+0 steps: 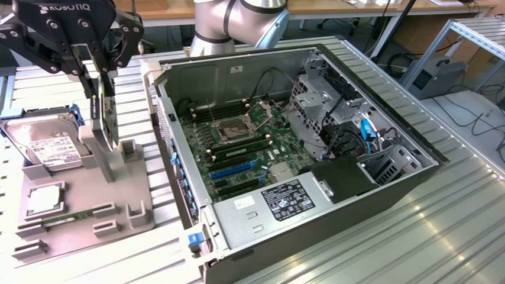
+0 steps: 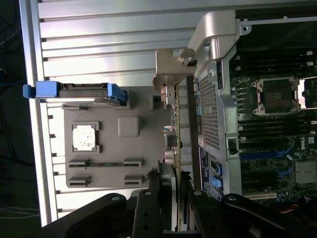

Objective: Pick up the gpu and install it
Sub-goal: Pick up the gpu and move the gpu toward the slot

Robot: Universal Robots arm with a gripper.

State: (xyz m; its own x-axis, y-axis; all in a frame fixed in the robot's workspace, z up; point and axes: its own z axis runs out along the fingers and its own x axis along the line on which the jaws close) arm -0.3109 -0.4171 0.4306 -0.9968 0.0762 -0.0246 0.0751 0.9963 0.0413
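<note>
Gripper (image 1: 98,89) is roughly half closed, pinching the top edge of the gpu (image 1: 110,121), which stands upright at the grey holder (image 1: 83,180), just beside the case (image 1: 229,77).

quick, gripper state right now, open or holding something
gripper: closed on the gpu, fingers on either side of the upright card
</note>
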